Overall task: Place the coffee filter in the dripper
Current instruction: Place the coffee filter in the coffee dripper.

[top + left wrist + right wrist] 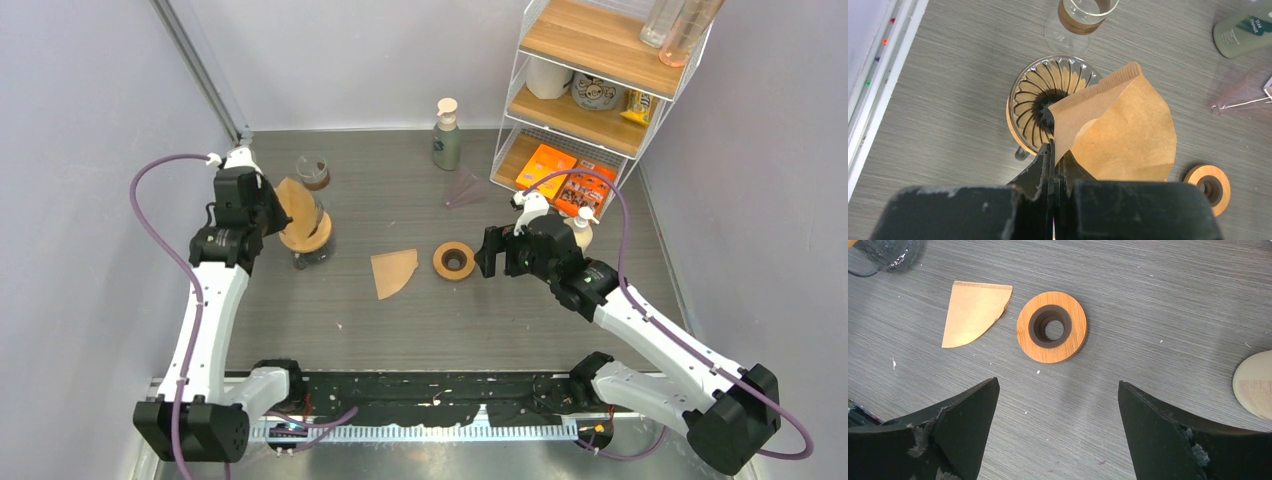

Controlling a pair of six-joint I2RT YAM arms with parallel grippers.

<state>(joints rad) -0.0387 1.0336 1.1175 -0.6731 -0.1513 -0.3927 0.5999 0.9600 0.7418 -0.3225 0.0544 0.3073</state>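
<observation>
High rear overview; close downward wrist views; wooden ring in all.

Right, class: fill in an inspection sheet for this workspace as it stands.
Surface: grey wood-grain table, a few small specks.
Job's things: one coffee filter pinched above the glass dripper, not seated; a second filter lies flat.
Clutter: wooden ring, glass cup, pump bottle.
Grippers: left gripper shut on the coffee filter; right gripper open, above the table near the ring.
Cables: purple cables looped along both arms.
Surroundings: wire shelf, plain walls.
</observation>
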